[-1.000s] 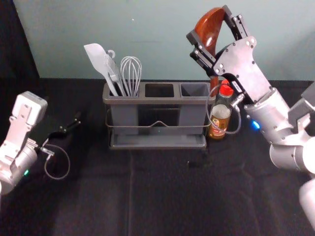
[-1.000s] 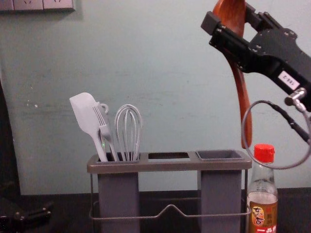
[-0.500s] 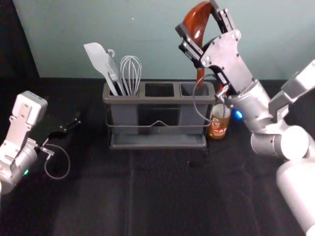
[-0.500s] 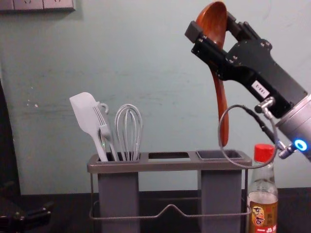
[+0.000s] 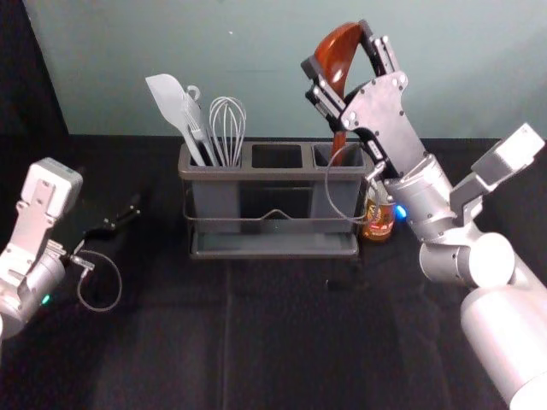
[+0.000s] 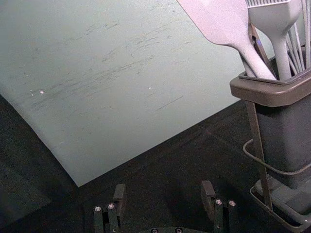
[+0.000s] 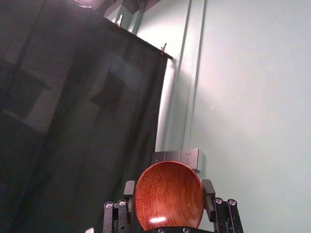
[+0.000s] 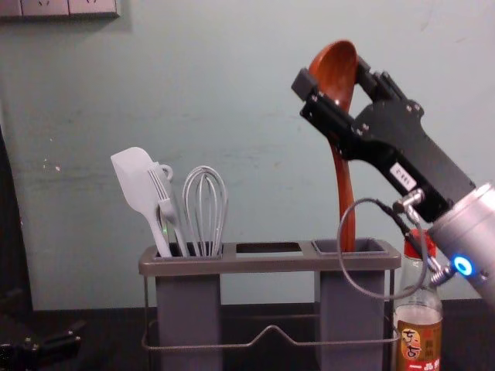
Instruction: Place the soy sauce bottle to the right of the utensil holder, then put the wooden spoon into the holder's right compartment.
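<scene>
- One dark, cloth-covered counter [image 5: 282, 350] lies under everything.
- One utensil holder [image 5: 273, 248] stands on it, with three compartments: left [image 8: 188, 317], middle [image 8: 268, 247] and right [image 8: 371, 246].
- Two end effectors. The right end effector [image 5: 337, 47] is above the holder's right side, parted only as wide as the spoon's bowl and closed on both its edges. The left end effector [image 5: 130, 211] is parked over the counter to the holder's left, spread wide with nothing in it.
- One wooden spoon [image 5: 337, 64], bowl up and nearly upright, its handle reaching down into the right compartment. The handle's lower end is hidden behind the front rim.
- One soy sauce bottle [image 5: 379, 224], upright just to the right of the holder. The right arm covers its upper part in the head view; in the chest view the arm's fittings cross the red cap, and the lower edge cuts off the base.
- Four pale utensils in the left compartment: one spatula [image 8: 139, 185], one whisk [image 8: 205, 205], one tined utensil [image 8: 164, 202] and one loop-topped utensil [image 8: 167, 169], largely hidden behind the others. Their lower ends are out of sight inside.
</scene>
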